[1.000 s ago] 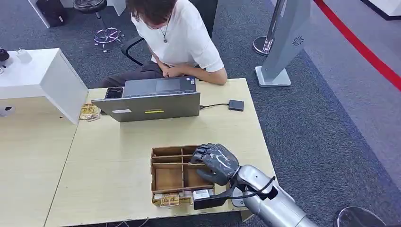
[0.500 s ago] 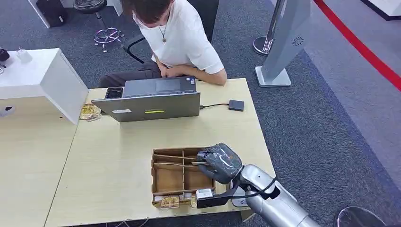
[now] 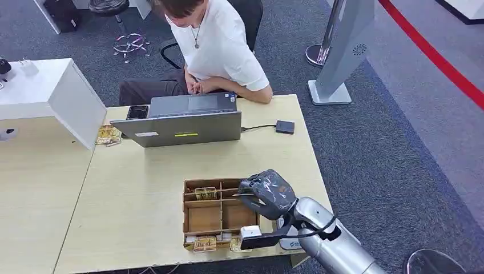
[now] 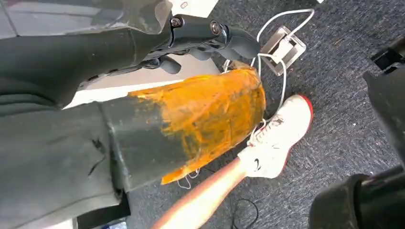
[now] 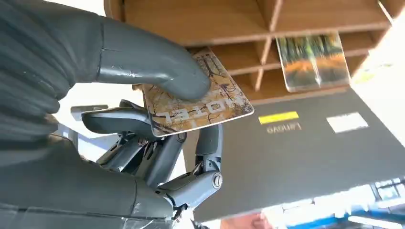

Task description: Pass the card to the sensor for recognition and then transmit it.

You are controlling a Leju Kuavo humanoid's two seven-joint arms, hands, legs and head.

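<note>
Basically a light wooden desk (image 3: 142,188) on dark grey carpet (image 3: 388,148), with a person (image 3: 214,45) seated at the far side behind a grey laptop (image 3: 182,127). A small black sensor (image 3: 285,127) lies cabled beside the laptop. The right hand (image 3: 267,194) hovers over the right end of a wooden divided tray (image 3: 194,218), thumb pinching a hotel card (image 5: 196,107) against its fingers. The left hand (image 4: 205,40) hangs near the floor, grip state unclear.

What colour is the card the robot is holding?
The card is tan-brown with dark branch-like lines, clearest in the right wrist view.
</note>
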